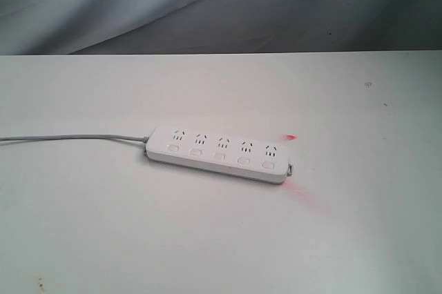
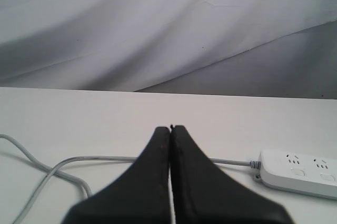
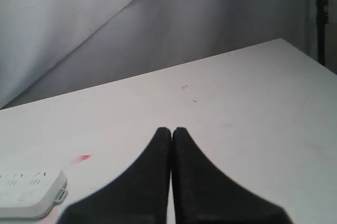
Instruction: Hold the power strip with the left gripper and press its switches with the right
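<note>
**Desk:** What fills the frame?

**Photographer:** A white bench (image 1: 221,239) under a grey draped cloth (image 1: 138,4). The power strip (image 1: 218,154) lies flat near the middle of the bench, sockets up, set at a slight slant. Its thin grey cord (image 1: 69,136) trails off the left edge of the exterior view.

**Desk:** And the arms?

**Photographer:** Seen only from the wrists. The left pincer (image 2: 170,128) hangs above the bench with its black jaws pressed together, pinching nothing. The strip's cord end lies ahead of it and off to one side, well apart, with the cord looping across the bench between them. The right pincer (image 3: 171,129) is likewise pressed together and holds nothing. It faces the strip's other end, which lies off to one side and apart from its tips.

**Desk:** Smaller details?

**Photographer:** Five white switches (image 1: 219,156) run in a row along the strip's near edge, one below each socket, none touched. A small grey tab (image 1: 292,168) juts from the strip's right end. A red smear (image 1: 290,137) marks the bench just beside that end
</note>
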Available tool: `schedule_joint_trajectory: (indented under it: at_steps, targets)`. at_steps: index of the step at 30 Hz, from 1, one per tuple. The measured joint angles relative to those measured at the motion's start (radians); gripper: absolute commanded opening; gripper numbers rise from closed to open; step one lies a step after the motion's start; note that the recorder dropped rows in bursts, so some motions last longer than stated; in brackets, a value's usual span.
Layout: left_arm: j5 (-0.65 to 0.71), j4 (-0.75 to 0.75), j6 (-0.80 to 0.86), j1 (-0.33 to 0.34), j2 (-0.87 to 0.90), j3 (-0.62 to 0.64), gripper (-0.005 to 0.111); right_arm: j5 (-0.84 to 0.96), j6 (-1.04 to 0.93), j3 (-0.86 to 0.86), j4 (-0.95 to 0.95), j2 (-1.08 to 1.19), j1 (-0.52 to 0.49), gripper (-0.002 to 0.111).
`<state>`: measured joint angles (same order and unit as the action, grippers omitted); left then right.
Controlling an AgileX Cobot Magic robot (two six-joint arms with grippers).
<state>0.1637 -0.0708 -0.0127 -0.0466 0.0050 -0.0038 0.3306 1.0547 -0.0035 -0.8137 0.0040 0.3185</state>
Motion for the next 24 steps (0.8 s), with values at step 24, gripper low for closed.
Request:
schedule_joint_trajectory:
  at_steps: [24]
  targets:
    - [-0.002, 0.002, 0.0, 0.0, 0.0, 0.0, 0.0, 0.0, -0.243, 0.0, 0.046, 0.0, -0.042, 0.0]
